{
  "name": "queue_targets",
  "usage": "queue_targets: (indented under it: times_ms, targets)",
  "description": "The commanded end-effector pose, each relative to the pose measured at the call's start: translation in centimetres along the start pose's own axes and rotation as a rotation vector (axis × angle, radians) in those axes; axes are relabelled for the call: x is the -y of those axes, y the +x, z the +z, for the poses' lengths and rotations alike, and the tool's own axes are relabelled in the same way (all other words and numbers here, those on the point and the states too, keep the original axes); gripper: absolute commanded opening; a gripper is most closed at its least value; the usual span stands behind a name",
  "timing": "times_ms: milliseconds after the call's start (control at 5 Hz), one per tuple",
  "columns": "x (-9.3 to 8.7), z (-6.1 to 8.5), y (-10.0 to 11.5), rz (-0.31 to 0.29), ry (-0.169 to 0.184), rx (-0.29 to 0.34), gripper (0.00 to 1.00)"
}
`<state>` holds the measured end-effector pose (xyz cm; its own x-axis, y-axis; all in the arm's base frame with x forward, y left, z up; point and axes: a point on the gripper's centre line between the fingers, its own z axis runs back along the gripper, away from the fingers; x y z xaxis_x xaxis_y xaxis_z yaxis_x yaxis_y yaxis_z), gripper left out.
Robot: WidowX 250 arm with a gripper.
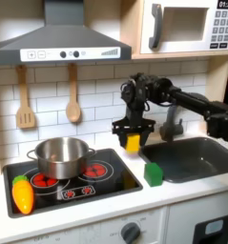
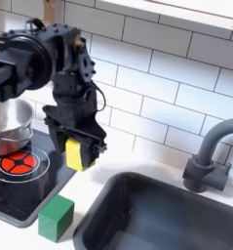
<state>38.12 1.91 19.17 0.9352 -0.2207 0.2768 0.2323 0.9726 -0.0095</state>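
My black gripper (image 1: 133, 141) (image 2: 77, 154) hangs above the back right corner of the toy stove (image 1: 115, 183), shut on a small yellow block (image 1: 132, 143) (image 2: 76, 155). The block is lifted clear of the counter. A green cube (image 1: 154, 173) (image 2: 57, 217) rests on the counter below and to the right in the first exterior view, between the stove and the sink (image 1: 192, 157). A silver pot (image 1: 61, 155) (image 2: 9, 125) stands on the stove's left burner, left of the gripper in both exterior views.
An orange and yellow toy vegetable (image 1: 23, 192) lies at the stove's front left. A grey faucet (image 2: 211, 156) stands behind the sink. Wooden utensils (image 1: 26, 98) hang on the tiled wall. A range hood (image 1: 63, 38) and a microwave (image 1: 187, 26) sit overhead.
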Motion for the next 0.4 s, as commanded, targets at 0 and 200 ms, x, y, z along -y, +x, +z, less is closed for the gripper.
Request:
queue_targets:
  times_ms: [0, 200]
  targets:
    - [-0.8, 2.07, -1.89, 0.048, 0.005, 0.028, 0.0]
    - [-1.61, 2.92, -2.16, 0.088, 0.014, 0.04, 0.0]
